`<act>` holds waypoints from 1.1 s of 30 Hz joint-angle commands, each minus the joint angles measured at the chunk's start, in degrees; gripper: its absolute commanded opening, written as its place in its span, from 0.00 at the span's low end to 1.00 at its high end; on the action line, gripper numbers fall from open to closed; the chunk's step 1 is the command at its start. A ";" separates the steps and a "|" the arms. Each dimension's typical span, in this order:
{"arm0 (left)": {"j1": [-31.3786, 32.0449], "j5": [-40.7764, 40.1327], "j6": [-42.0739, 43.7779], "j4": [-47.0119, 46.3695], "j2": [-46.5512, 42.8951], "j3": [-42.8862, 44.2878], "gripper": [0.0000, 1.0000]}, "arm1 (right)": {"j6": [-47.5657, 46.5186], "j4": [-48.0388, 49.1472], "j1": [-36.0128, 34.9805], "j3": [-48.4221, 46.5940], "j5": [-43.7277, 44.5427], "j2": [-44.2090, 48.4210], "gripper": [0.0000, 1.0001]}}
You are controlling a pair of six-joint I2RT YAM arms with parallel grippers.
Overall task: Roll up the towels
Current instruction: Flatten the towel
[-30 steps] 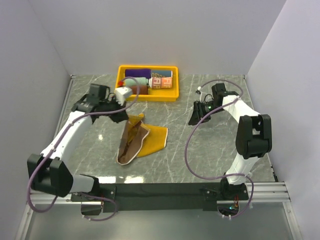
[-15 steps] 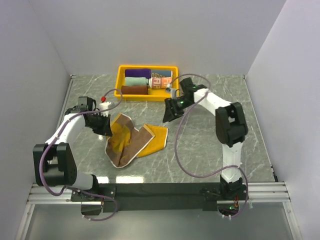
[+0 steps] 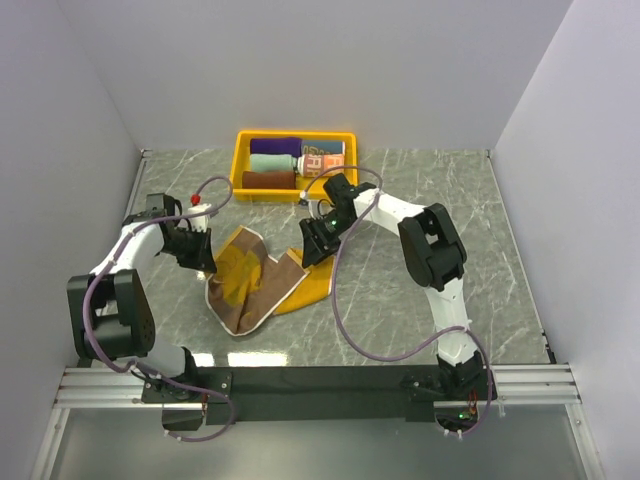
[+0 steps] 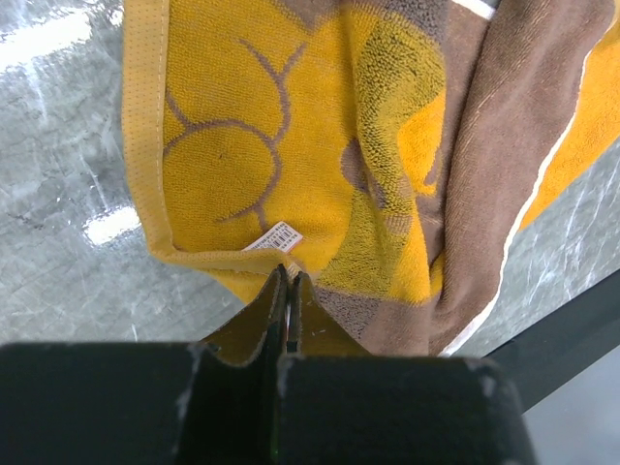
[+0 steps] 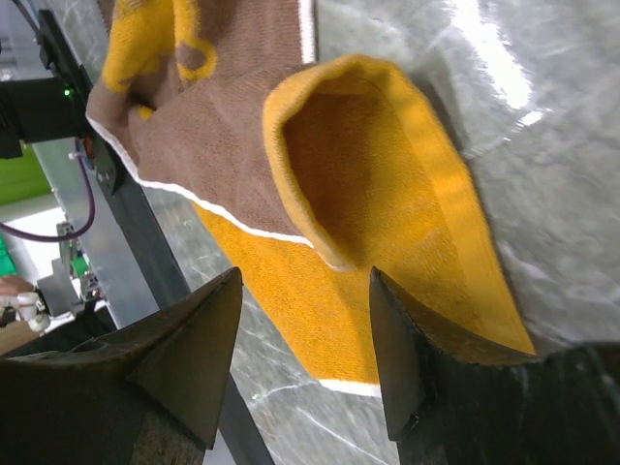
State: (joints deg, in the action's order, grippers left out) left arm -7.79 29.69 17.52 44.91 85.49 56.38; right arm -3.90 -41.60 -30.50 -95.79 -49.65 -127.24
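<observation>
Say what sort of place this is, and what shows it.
Probably a robot lab test cell: plain white walls box in a grey marbled tabletop, two white-and-black robot arms are mounted at its near edge, and a yellow plastic tray holds rolled cloth towels.

The yellow tray (image 3: pixel 238 168) holds a purple towel (image 3: pixel 275 146) at its back left, a mint towel (image 3: pixel 273 162) and a maroon towel (image 3: pixel 268 180) in front of that, and at its right a blue-grey towel (image 3: pixel 323 160) and a white one with orange print. In front of the tray, the loose towel (image 3: pixel 250 288) is brown with white piping on one face and golden yellow with brown line-drawing on the other. The table (image 3: pixel 480 230) is grey-green marble with pale veins.
</observation>
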 commanded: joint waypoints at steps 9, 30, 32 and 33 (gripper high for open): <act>-1.26 2.21 1.38 0.01 1.61 3.38 0.00 | -2.51 -0.85 -2.19 -1.24 -3.62 -1.61 0.61; -2.40 6.68 -1.69 0.27 -0.06 6.10 0.01 | -5.76 -2.33 -2.20 2.62 -5.80 3.48 0.00; -2.84 8.01 -3.09 0.45 -0.76 7.77 0.00 | -6.12 -3.65 -0.53 4.11 -5.99 7.52 0.00; -3.02 8.80 -3.45 0.71 -1.20 9.61 0.00 | -6.73 -4.18 2.17 4.47 -5.99 8.93 0.00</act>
State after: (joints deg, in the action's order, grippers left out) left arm -10.02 33.69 16.29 45.65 86.94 60.73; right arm -8.19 -42.98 -32.64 -92.03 -53.41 -126.74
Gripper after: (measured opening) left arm 0.020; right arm 0.020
